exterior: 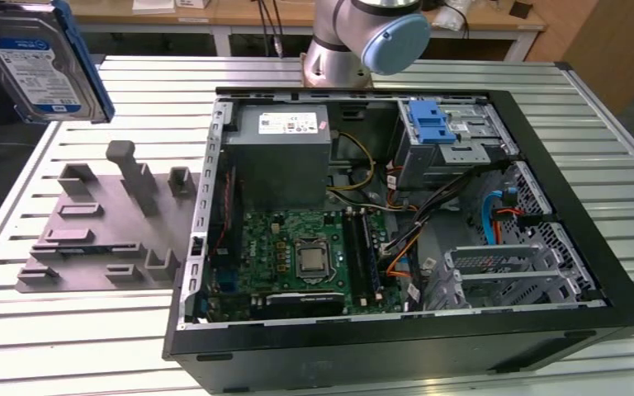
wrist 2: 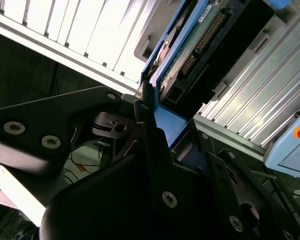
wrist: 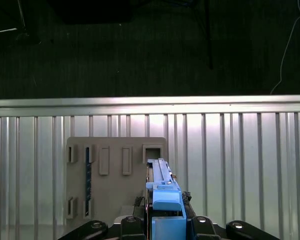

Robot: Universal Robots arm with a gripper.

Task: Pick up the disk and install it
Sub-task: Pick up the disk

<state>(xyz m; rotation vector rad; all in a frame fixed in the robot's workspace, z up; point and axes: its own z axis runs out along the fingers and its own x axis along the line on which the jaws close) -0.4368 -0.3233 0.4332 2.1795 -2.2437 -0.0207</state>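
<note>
One end effector [wrist: 167,224] clamps the disk [exterior: 36,59] above the ribbed metal table [wrist: 240,165], dark floor [wrist: 140,50] beyond.

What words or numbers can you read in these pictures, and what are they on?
On the silver hard drive in a blue plastic caddy, gripped by the end effector: a white-and-blue label, print too small to read.
On the large grey metal box: a white sticker, too small to read.
On the green circuit board: markings too small to read.
Nothing reads clearly.

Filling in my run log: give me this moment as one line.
gripper: shut on disk | disk: held aloft, off grey holder | computer case: open, disk not in
</note>
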